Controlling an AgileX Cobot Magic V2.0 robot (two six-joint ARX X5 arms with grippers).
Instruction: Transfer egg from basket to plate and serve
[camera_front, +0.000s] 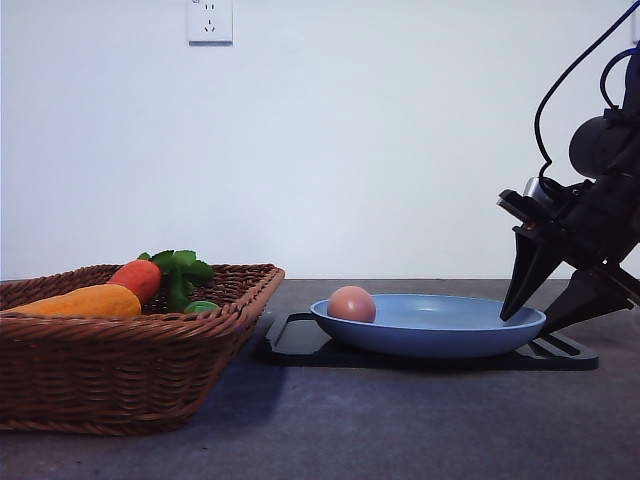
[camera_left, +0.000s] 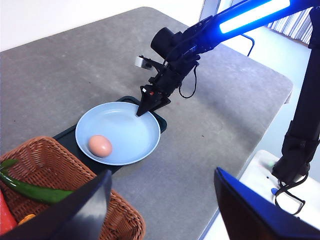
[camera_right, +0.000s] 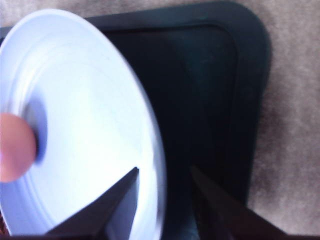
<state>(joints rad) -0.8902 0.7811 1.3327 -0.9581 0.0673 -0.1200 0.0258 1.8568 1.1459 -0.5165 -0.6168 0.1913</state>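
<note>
Across the front view: one egg lying in one light-blue plate, toward its 9 o'clock side; plate resting on one black tray on the grey desk. At 9 o'clock of the tray, one wicker basket, holding one orange vegetable, one red one and green leaves. At 3 o'clock of the plate, right gripper with fingers spread open, straddling the plate rim, one finger inside, one outside.

From the left wrist view: same egg in the plate, well apart from the right gripper at the opposite rim. Basket just beside the tray, one green pepper inside. Two fingers of the left gripper set wide apart, holding nothing, above the desk.

Through the right wrist view: two dark fingers parted around the plate rim, not clamped; egg blurred at the far side; tray underneath.
</note>
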